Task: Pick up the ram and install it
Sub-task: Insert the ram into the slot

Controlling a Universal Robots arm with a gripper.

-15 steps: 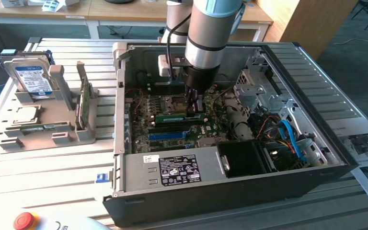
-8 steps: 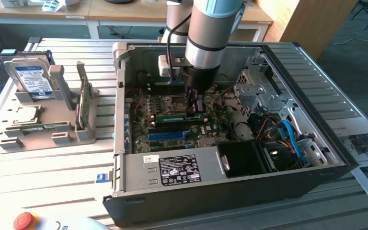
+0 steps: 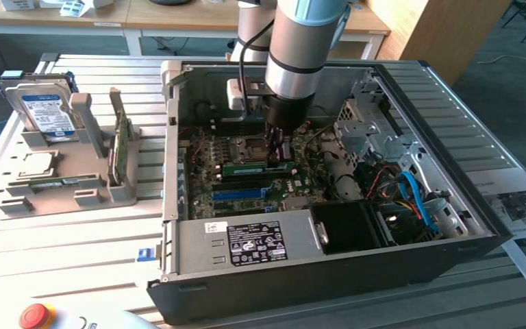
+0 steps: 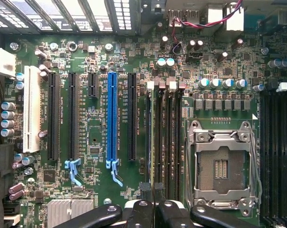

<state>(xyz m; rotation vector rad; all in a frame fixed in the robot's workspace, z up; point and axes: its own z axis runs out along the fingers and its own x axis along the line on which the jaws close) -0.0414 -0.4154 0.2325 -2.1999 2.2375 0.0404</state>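
My pincer (image 3: pixel 279 152) is pressed together on the ram (image 3: pixel 255 167), holding the green stick on edge, low over the motherboard (image 3: pixel 210 179) inside the open computer case (image 3: pixel 355 281). The ram lies along the black memory slots (image 4: pixel 168 142) beside the CPU socket (image 4: pixel 222 166). Whether it is seated, I cannot tell.

Slatted metal table (image 3: pixel 71 240) carries an open computer case (image 3: pixel 336 295) and a grey parts holder (image 3: pixel 62 199). Printed sheets (image 3: pixel 523 209) lie at the exterior view's right.
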